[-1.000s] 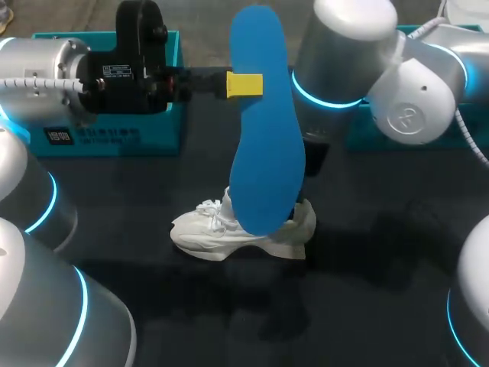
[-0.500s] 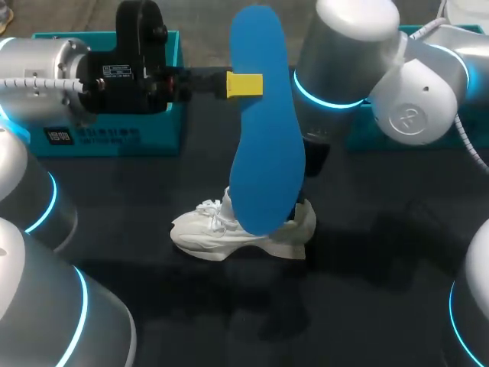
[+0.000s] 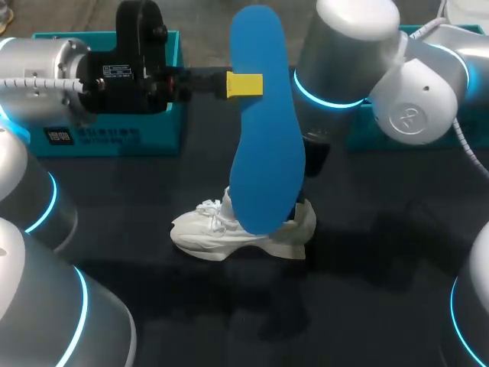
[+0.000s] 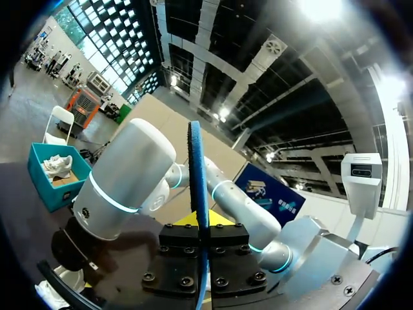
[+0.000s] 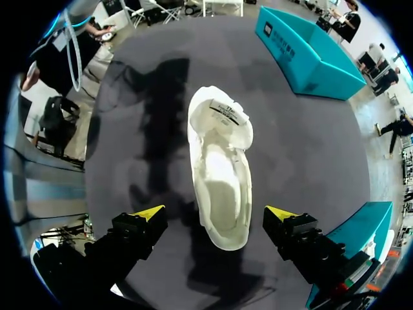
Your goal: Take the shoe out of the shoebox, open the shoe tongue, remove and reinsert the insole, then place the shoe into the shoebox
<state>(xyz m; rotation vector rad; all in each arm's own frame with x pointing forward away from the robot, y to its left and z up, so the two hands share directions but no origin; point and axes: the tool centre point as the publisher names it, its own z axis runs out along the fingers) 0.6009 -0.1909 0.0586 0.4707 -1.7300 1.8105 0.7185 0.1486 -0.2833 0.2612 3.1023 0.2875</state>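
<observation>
Insole (image 3: 263, 130) out, shoe (image 3: 200, 229) on the bench (image 3: 382, 229), lower centre
Left hand (image 3: 244, 84) pinches the blue insole upright mid-frame, probably lined up to slide back in. Right hand (image 5: 215, 214) hangs wide open, empty, over the shoe's opening.
</observation>
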